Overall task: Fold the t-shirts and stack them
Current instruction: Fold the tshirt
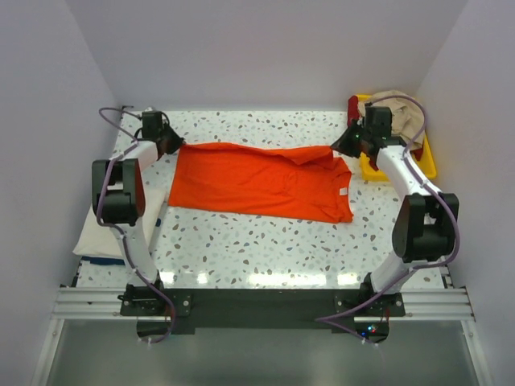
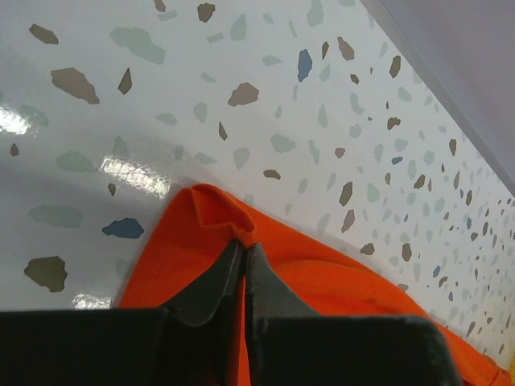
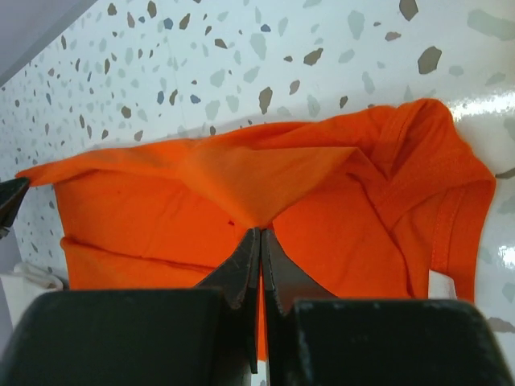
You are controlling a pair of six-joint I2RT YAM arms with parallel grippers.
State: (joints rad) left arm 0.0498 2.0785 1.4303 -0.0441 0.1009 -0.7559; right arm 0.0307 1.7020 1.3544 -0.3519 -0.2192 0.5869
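The bright orange t-shirt (image 1: 261, 181) lies spread across the far half of the speckled table, folded lengthwise, its white neck tag (image 1: 342, 191) at the right. My left gripper (image 1: 174, 143) is shut on the shirt's far left corner (image 2: 211, 211). My right gripper (image 1: 341, 145) is shut on a pinch of the shirt's far right edge (image 3: 257, 189), near the collar (image 3: 402, 153). A beige t-shirt (image 1: 400, 112) lies heaped in the yellow tray. Folded cream-white cloth (image 1: 103, 233) with a navy edge lies at the left.
The yellow tray (image 1: 426, 161) stands at the far right corner, right behind my right arm. White walls close in the table at the back and sides. The bare speckled tabletop (image 1: 265, 245) runs in front of the orange shirt.
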